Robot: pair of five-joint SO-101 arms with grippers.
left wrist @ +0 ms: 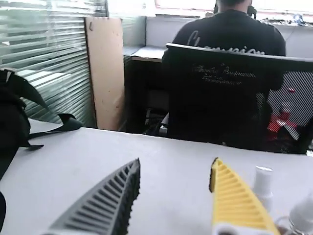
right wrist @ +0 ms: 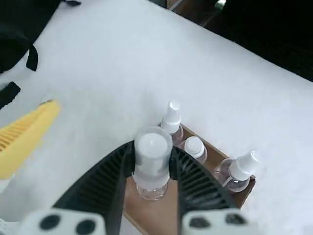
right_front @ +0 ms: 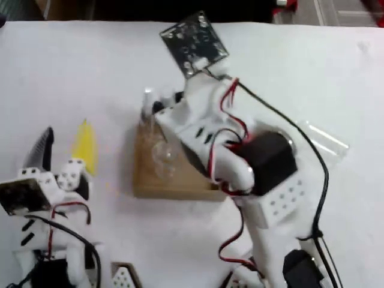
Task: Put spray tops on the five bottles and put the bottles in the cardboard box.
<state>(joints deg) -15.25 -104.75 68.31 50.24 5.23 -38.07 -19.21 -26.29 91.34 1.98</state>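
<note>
One upright bottle (right wrist: 150, 169), clamped near its top by the right gripper (right wrist: 151, 152), hangs long-axis vertical directly over the cardboard box (right wrist: 159, 215), near three boxed bottles (right wrist: 194, 148); left gripper (left wrist: 175, 169) gapes empty, farther left.

You see the cardboard box (right wrist: 164, 215), brown and open on top. Inside, along one wall, three clear bottles stand upright in a row: the first bottle (right wrist: 171, 128), the second bottle (right wrist: 194, 149) and the third bottle (right wrist: 238, 172), each with a white top. The fourth bottle (right wrist: 149, 183), also clear and white-topped, is upright over the box, pinched in the right gripper (right wrist: 151, 149).
</note>
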